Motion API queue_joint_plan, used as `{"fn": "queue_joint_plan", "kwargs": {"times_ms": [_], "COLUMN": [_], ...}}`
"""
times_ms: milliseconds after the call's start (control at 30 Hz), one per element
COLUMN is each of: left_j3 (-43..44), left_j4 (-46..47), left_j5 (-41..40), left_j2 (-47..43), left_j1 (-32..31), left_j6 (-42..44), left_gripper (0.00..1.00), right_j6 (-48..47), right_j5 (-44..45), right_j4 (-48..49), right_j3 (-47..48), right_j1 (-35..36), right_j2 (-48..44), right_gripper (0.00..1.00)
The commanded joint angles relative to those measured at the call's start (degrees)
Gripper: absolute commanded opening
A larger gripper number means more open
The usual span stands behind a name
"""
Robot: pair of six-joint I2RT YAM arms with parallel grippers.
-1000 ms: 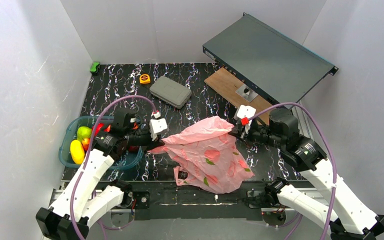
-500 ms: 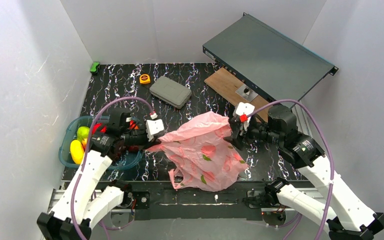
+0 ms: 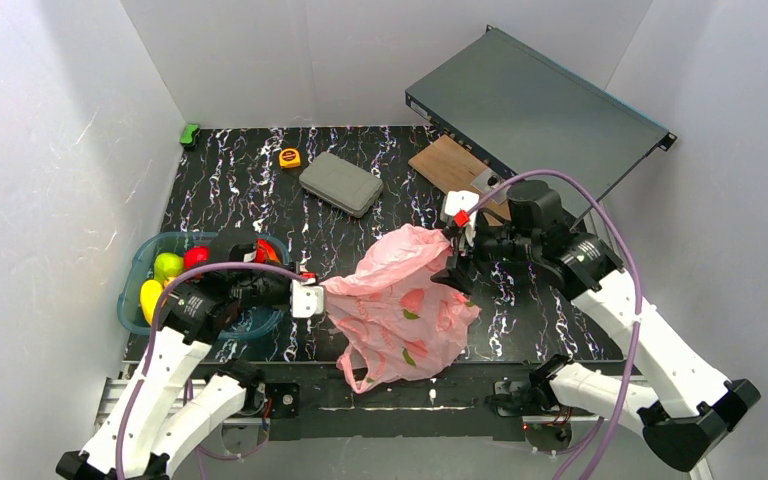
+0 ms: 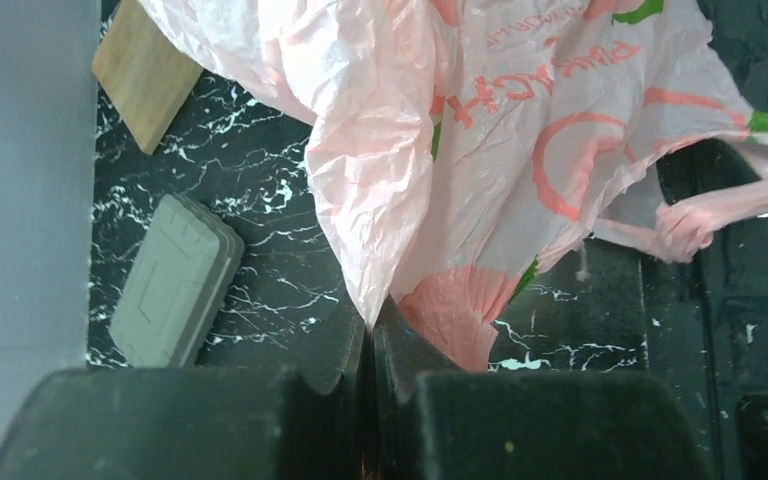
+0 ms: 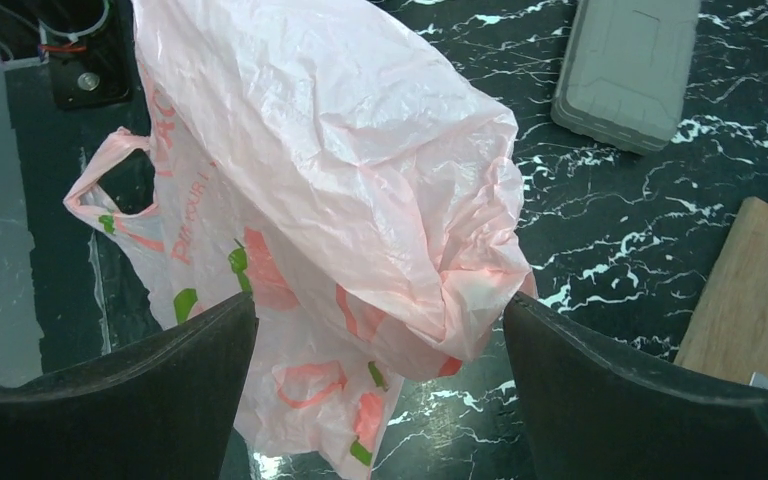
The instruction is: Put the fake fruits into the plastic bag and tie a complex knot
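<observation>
The pink plastic bag [image 3: 400, 305] hangs stretched over the middle of the table, one loop handle [image 3: 358, 358] drooping toward the near edge. My left gripper [image 3: 312, 297] is shut on the bag's left edge; in the left wrist view the pink film [image 4: 480, 120] runs into the closed fingertips of that gripper [image 4: 372, 325]. My right gripper [image 3: 457, 250] is wide open at the bag's upper right. In its wrist view a bunched corner of the bag [image 5: 460, 300] hangs loose between the spread fingers [image 5: 160, 390]. The fake fruits, a yellow-green one [image 3: 168, 266], a red one [image 3: 195, 257] and a yellow one [image 3: 150, 297], lie in the tub.
A teal tub [image 3: 132, 280] stands at the left, under the left arm. Behind the bag lie a grey case [image 3: 341, 184], a small tape measure [image 3: 289, 157] and a green item [image 3: 190, 134]. A wooden board [image 3: 450, 165] and a tilted dark metal box [image 3: 535, 110] fill the back right.
My right gripper has opened and released the bag's right corner, shifting left and back. The left gripper has lifted its edge a little.
</observation>
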Motion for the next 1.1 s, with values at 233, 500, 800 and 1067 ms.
{"fn": "queue_joint_plan", "kwargs": {"times_ms": [233,500,800,1067], "left_j3": [0.9,-0.8,0.3,-6.5], "left_j4": [-0.3,1.5,5.9,7.5], "left_j5": [0.0,1.2,-0.8,-9.0], "left_j2": [-1.4,-3.1,-1.6,-3.3], "left_j1": [-0.9,-1.0,-1.0,6.3], "left_j6": [11.6,15.3,12.3,-2.5], "left_gripper": [0.00,0.00,0.00,0.00], "right_j6": [-8.5,-12.4,-14.8,-12.5], "right_j5": [-3.3,-8.7,-15.5,-4.1], "right_j4": [-5.7,-6.5,-18.0,-18.3], "right_j3": [8.1,8.8,14.4,15.3], "right_j1": [-4.5,-5.5,-0.5,-6.6], "right_j2": [4.4,5.3,13.5,8.8], "right_gripper": [0.98,0.98,0.65,0.01]}}
